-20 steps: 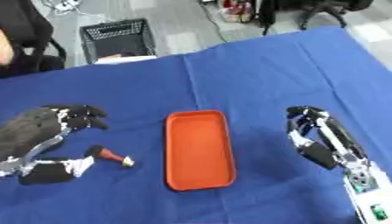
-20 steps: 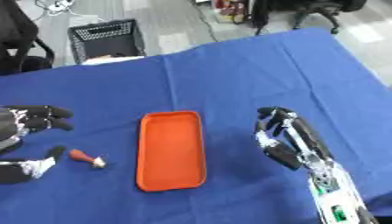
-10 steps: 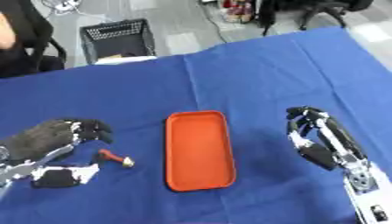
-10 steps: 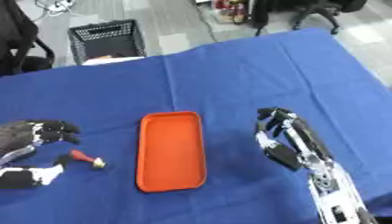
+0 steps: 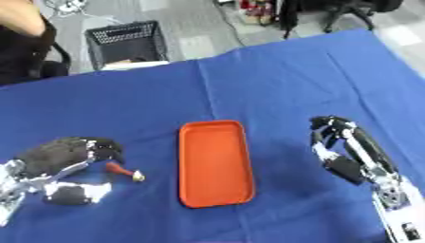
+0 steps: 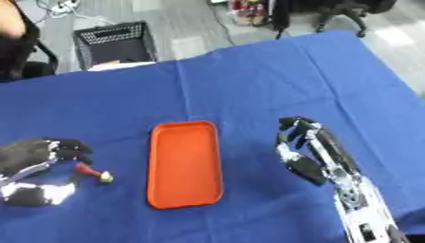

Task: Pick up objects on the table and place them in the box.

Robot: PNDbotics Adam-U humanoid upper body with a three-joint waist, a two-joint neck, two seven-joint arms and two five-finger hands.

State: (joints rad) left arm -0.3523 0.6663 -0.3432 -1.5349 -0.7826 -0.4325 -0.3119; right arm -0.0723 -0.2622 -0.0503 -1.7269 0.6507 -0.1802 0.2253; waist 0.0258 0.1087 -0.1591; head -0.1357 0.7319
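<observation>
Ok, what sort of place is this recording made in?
Probably an office or lab room set up for robot trials: a table under a blue cloth, grey floor beyond it with a black mesh crate, wheeled chair bases, and loose cables.

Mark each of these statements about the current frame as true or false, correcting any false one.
1. The flat orange rectangular tray holds an object. False: nothing lies in it.
2. A small red-handled object lies on the blue cloth-covered table left of the tray. True.
3. The right robot hand is over the tray. False: it is to the tray's right.
4. The left robot hand is next to the red-handled object. True.
5. A black mesh crate stands beyond the table. True.
</observation>
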